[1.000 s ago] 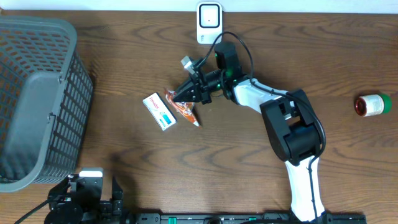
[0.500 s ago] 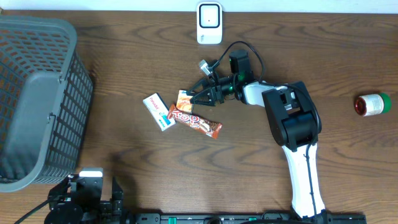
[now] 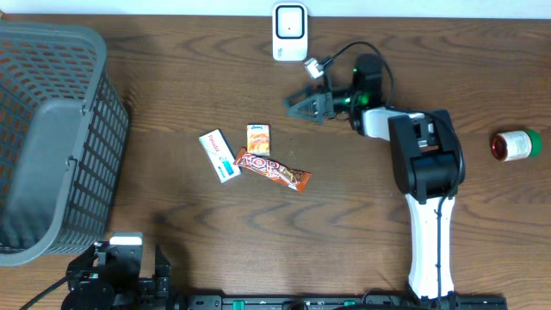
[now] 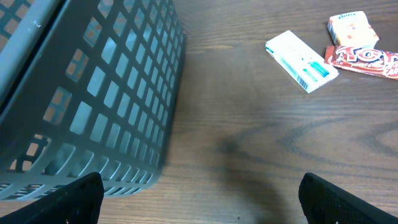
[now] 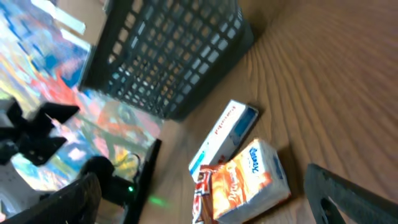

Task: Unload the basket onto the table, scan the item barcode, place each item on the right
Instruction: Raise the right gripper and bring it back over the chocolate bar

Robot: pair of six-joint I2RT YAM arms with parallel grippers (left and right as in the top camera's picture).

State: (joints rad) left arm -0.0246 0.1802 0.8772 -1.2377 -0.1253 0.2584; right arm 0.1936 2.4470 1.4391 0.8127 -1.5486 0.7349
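Three items lie together mid-table: a white-and-blue box [image 3: 220,155], a small orange box [image 3: 258,139] and a red "Top" candy bar [image 3: 273,169]. The white barcode scanner [image 3: 290,32] stands at the far edge. My right gripper [image 3: 294,104] hangs open and empty between the scanner and the items, pointing left. In the right wrist view the orange box [image 5: 252,180], the candy bar [image 5: 202,196] and the white box [image 5: 224,137] lie ahead of the open right gripper [image 5: 205,202]. My left gripper [image 4: 199,199] rests open at the near left edge, with nothing in it.
A large grey mesh basket [image 3: 52,138] fills the left side of the table, close to the left gripper [image 3: 125,254]. A red jar with a green cap [image 3: 515,145] lies at the far right.
The right gripper opened and let go of the candy bar, which now lies flat beside the boxes. The gripper then drew back up and to the right, toward the scanner.
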